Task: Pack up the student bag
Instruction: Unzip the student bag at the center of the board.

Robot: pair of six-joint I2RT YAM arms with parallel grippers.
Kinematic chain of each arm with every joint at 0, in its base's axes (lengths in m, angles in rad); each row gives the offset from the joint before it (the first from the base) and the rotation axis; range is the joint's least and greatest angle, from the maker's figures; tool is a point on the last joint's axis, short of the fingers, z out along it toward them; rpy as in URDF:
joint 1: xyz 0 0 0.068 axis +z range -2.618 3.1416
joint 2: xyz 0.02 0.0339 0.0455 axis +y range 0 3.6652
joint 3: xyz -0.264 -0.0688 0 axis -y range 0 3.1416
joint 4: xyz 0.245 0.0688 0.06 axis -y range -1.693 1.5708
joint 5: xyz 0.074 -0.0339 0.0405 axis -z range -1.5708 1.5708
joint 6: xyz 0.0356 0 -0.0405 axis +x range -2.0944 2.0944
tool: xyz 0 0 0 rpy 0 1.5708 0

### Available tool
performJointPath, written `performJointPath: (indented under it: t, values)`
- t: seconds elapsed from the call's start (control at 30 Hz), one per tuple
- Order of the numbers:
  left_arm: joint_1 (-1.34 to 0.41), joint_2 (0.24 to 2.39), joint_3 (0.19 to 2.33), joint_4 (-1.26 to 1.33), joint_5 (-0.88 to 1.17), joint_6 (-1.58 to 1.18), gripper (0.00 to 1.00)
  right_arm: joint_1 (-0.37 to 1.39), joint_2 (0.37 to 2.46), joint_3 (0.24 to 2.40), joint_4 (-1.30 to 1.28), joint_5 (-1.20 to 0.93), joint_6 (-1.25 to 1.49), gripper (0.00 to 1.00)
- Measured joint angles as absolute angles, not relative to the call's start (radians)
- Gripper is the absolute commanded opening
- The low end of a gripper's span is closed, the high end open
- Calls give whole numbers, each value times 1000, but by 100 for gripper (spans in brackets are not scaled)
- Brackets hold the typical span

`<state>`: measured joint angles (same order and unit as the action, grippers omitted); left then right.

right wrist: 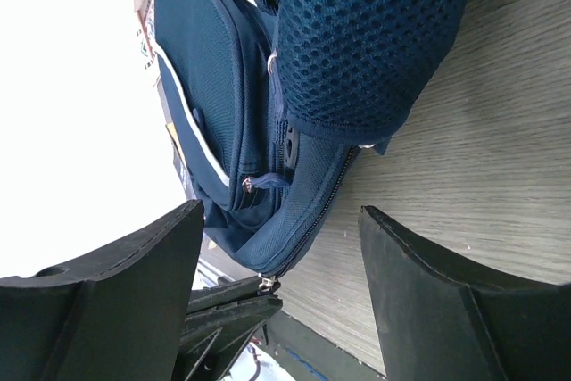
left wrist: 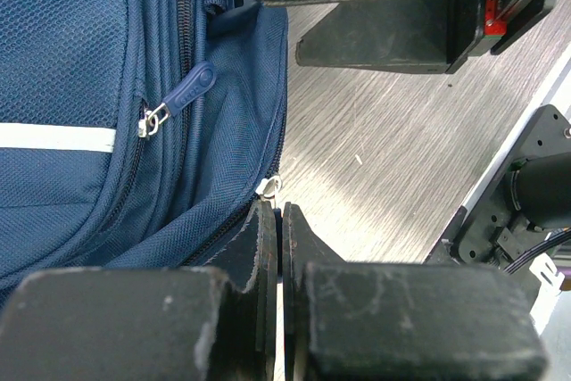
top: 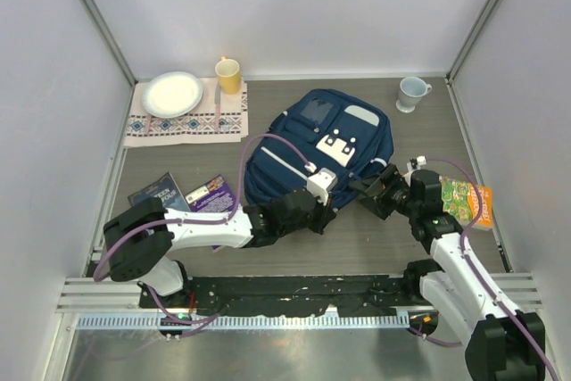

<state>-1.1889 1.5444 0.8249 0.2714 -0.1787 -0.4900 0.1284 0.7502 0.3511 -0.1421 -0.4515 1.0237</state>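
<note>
The student bag (top: 312,140) lies flat on the grey worktop (top: 375,243), at the centre of the top view. The right claw (right wrist: 278,211) is released beside its lower-right corner. The left claw (left wrist: 280,220) is clenched at the bag's bottom edge, tips at a silver zipper pull (left wrist: 268,186) — whether it pinches the pull cannot be told.

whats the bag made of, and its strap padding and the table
The bag looks like woven synthetic cloth, maybe nylon or polyester, matte navy: the fine weave shows. The strap padding is open mesh, likely over foam: rows of round holes cover it. The table is grey with fine streaks like brushed wood grain and a slight sheen, probably laminate, though the look leaves that open.
</note>
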Motion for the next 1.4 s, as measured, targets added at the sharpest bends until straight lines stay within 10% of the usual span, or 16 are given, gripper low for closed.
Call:
performJointPath:
  t: [0.43, 0.87, 1.4]
  values:
    - [-1189, 1535, 830, 268, -190, -490, 0, 366, 819, 348, -62, -289, 1099, 72]
    - [-1182, 1423, 755, 272, -200, -500, 0, 410, 897, 334, 39, -191, 1158, 1]
    - [-1182, 1182, 654, 136, -313, -513, 0, 391, 944, 569, -196, -128, 956, 1]
